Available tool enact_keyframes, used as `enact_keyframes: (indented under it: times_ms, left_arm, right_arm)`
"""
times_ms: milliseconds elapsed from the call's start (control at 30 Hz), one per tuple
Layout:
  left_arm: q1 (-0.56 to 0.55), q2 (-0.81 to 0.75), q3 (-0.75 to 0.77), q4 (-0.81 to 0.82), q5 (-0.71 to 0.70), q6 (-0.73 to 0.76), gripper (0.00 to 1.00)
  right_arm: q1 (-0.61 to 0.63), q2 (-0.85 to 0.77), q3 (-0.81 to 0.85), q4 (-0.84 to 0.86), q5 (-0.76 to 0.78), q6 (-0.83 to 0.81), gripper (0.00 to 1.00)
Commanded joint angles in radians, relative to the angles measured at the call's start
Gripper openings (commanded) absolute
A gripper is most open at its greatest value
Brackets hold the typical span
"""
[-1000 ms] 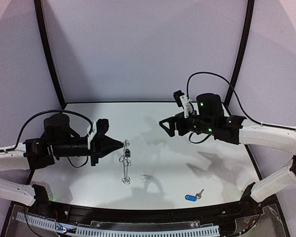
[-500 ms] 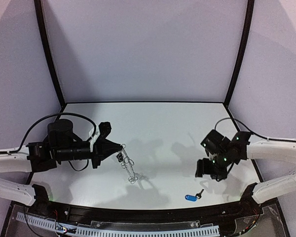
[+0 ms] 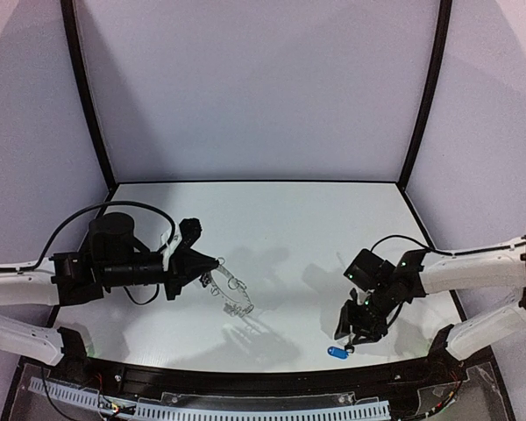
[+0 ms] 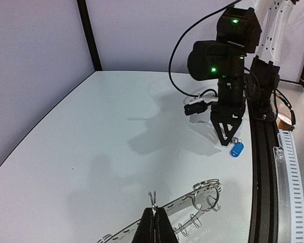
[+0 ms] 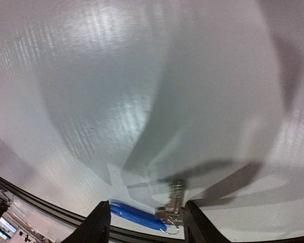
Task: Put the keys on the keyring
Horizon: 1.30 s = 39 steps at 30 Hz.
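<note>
White arm links (image 3: 473,270); black wrists (image 3: 114,263), cables (image 3: 123,204); green LEDs (image 4: 212,69)

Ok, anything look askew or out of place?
Nothing damaged. The keyring is tilted, pinched at its rim by the left gripper, and the blue-tagged key lies close to the table's near edge, under the right gripper.

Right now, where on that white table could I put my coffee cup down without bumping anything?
The far half of the table, toward the back wall, is bare, as is the middle strip between the keyring and the right end effector. Crowded: the near right, around the blue-tagged key.
</note>
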Motion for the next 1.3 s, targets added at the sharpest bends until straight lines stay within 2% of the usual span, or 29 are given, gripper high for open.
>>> enact_keyframes:
  times_ms: [0,67,167,267,467,567,600,667,800,967,1000,1033,1100,1200,1267]
  left_arm:
    - [-0.003,-0.018,0.007,0.006,-0.011,-0.022,0.01]
    - [-0.003,-0.029,0.004,0.0,-0.015,-0.028,0.01]
    - [-0.003,-0.046,-0.008,0.007,-0.023,-0.043,0.01]
    - [-0.003,-0.055,-0.018,-0.004,-0.052,-0.054,0.01]
    - [-0.002,-0.026,-0.058,0.008,-0.189,-0.049,0.01]
    - [-0.001,0.018,-0.05,0.01,-0.246,-0.052,0.01]
    - [-0.001,0.03,-0.049,0.016,-0.259,-0.063,0.01]
    - [-0.001,0.07,-0.038,0.025,-0.298,-0.078,0.02]
    - [0.005,0.178,0.012,0.014,-0.351,-0.108,0.11]
    - [0.018,0.357,0.134,-0.038,-0.348,-0.152,0.15]
    - [0.02,0.381,0.159,-0.039,-0.351,-0.161,0.26]
    - [0.021,0.402,0.175,-0.037,-0.357,-0.173,0.44]
    - [0.022,0.429,0.193,-0.015,-0.406,-0.189,0.6]
    - [0.027,0.416,0.173,0.078,-0.547,-0.179,0.67]
    - [0.049,0.38,0.164,0.101,-0.588,-0.205,0.73]
  right_arm:
    - [0.015,0.17,0.051,0.137,0.013,-0.087,0.44]
    - [0.015,0.224,0.117,0.143,0.048,-0.149,0.39]
    - [0.014,0.287,0.216,0.222,0.061,-0.272,0.38]
    - [0.014,0.361,0.335,0.189,0.05,-0.408,0.42]
    - [-0.024,0.3,0.33,0.163,0.127,-0.461,0.59]
    - [-0.034,0.229,0.309,0.186,0.144,-0.53,0.75]
    - [-0.033,0.209,0.306,0.179,0.156,-0.549,0.86]
    - [-0.034,0.181,0.301,0.139,0.208,-0.566,0.97]
    - [-0.035,0.154,0.3,0.093,0.301,-0.563,0.98]
    - [-0.045,0.101,0.269,0.113,0.337,-0.53,0.98]
    - [-0.052,0.09,0.268,0.106,0.343,-0.521,0.98]
    - [-0.058,0.082,0.265,0.097,0.351,-0.51,0.98]
    - [-0.074,0.061,0.258,0.096,0.364,-0.489,0.98]
    - [-0.106,0.023,0.238,0.106,0.408,-0.461,0.98]
    - [-0.153,-0.002,0.215,0.135,0.416,-0.459,0.98]
